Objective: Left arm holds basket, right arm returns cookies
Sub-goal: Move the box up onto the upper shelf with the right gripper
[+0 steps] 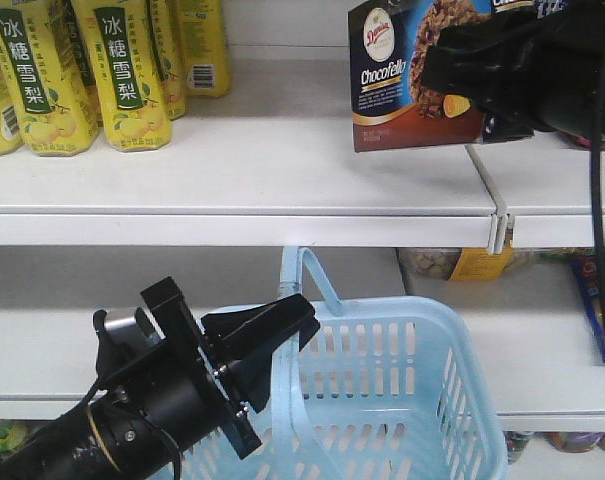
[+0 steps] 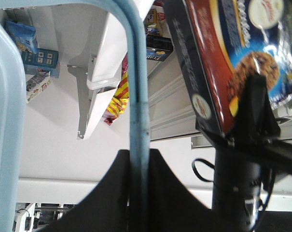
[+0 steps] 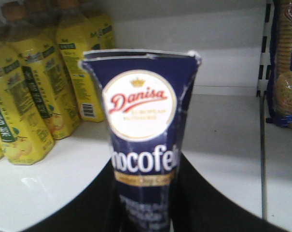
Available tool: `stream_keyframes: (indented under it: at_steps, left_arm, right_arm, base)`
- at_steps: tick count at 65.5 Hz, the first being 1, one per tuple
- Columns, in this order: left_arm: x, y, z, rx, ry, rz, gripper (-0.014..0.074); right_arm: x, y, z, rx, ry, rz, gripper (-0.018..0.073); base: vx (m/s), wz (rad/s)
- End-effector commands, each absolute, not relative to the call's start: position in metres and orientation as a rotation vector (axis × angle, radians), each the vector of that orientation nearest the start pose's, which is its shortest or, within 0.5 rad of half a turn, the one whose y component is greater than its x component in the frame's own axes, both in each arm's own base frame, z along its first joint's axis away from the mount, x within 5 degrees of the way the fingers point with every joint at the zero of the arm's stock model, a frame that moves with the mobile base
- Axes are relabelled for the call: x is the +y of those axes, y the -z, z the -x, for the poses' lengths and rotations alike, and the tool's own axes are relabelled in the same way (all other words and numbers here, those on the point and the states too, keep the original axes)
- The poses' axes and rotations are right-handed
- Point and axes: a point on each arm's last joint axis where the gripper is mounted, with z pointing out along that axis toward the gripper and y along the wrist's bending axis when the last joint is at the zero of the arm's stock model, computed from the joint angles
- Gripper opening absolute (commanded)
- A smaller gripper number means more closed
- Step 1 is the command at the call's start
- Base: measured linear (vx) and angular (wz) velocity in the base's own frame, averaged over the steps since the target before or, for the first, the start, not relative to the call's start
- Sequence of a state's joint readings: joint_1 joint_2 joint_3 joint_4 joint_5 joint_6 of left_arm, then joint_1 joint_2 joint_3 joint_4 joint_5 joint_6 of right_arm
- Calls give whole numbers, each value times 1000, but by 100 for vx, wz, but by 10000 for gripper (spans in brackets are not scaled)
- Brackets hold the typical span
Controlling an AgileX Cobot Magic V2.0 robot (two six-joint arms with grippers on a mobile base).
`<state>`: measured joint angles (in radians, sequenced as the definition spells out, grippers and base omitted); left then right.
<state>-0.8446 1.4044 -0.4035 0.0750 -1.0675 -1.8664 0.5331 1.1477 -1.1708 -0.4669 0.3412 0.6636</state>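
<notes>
The light blue basket (image 1: 432, 395) hangs at the bottom centre, and it looks empty. My left gripper (image 1: 274, 338) is shut on its hoop handle (image 1: 304, 268); in the left wrist view the handle (image 2: 137, 96) runs straight between the fingers of the left gripper (image 2: 138, 164). The navy cookies box (image 1: 407, 80) is held above the upper shelf at the top right, tilted. My right gripper (image 1: 452, 62) is shut on it. In the right wrist view the cookies box (image 3: 143, 111) stands squeezed between the black fingers of the right gripper (image 3: 146, 162). The box also shows in the left wrist view (image 2: 223, 53).
Yellow drink bottles (image 1: 82, 70) fill the left of the white upper shelf (image 1: 262, 170); they also show in the right wrist view (image 3: 30, 96). A white divider (image 1: 492, 200) bounds the shelf on the right, with biscuit packs (image 3: 285, 72) beyond it. Snack bags (image 1: 594, 300) lie on the lower shelf.
</notes>
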Motion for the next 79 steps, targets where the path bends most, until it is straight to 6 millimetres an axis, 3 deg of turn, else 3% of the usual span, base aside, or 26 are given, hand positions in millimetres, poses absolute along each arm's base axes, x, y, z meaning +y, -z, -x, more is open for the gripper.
stream_keyframes:
  at_steps: [1,15,34,59,79]
  left_arm:
    - [-183,-279,-161,1251,2375,646,-3]
    - [-183,-279,-161,1251,2375,646,-3]
    - [-183,-279,-161,1251,2375,646,-3]
    - [-183,-279,-161,1251,2375,646,-3]
    - [-183,-279,-161,1251,2375,646,-3]
  right_arm:
    - [120,-450,-231,1607,-462,197,-4]
    - [132,-431,-260,1618,-465,225,-4]
    - [132,-403,-290,1695,-390,232,-4]
    - [139,-381,-306,1769,-365,244,-3]
    - [139,-380,-307,1772,-365,246,11]
  base:
    - [0,0]
    - [0,0]
    - [0,0]
    - [0,0]
    - [0,0]
